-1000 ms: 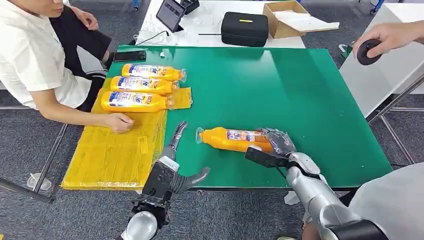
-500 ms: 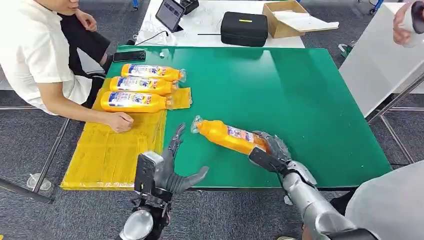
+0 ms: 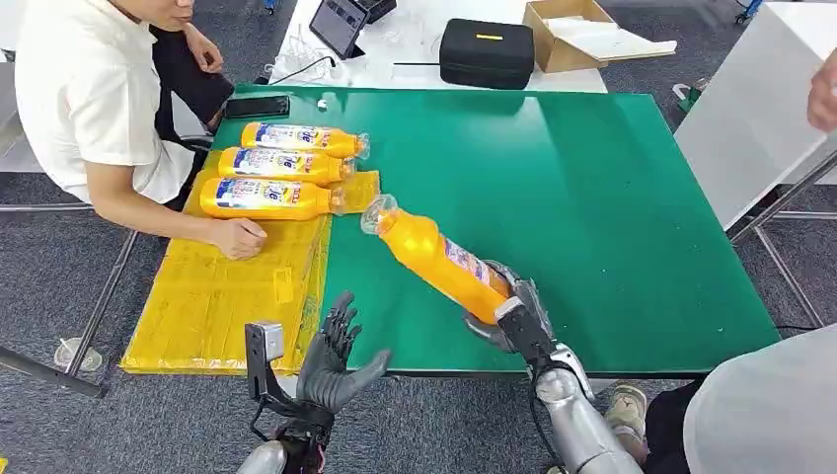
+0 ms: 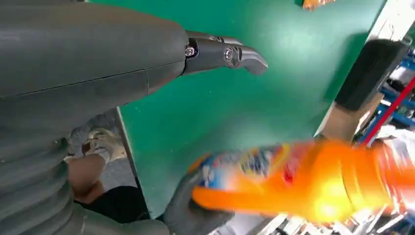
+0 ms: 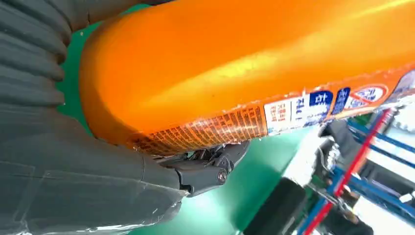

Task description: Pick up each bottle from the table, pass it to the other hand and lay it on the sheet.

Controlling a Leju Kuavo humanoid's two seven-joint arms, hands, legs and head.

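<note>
My right hand (image 3: 513,316) is wrapped around the base end of an orange bottle (image 3: 439,262), at the near edge of the green bench (image 3: 592,197), right of centre. I hold the bottle lifted off the surface and tilted, its capped neck pointing up and away to the left, toward the yellow sheet (image 3: 227,296). In the right wrist view the bottle's orange body and printed label run across my palm, with a dark finger (image 5: 208,171) curled under it. My left hand (image 3: 336,360) hovers off the near edge of the bench, just right of the sheet's near corner, palm raised, fingers spread apart and holding nothing. From the left wrist view its fingers jut over the green surface while the bottle shows blurred beyond them, apart from my fingers.

Three more bottles (image 3: 276,166) lie side by side on the far end of the sheet, caps pointing right. A person in a white shirt (image 3: 89,99) sits at the left of the bench, a fist (image 3: 242,239) resting on the sheet just near the closest of those bottles. A black phone (image 3: 257,107) lies at the far left corner of the bench. On the white table beyond sit a black case (image 3: 486,54), a cardboard box (image 3: 582,35) and a tablet (image 3: 339,25)
</note>
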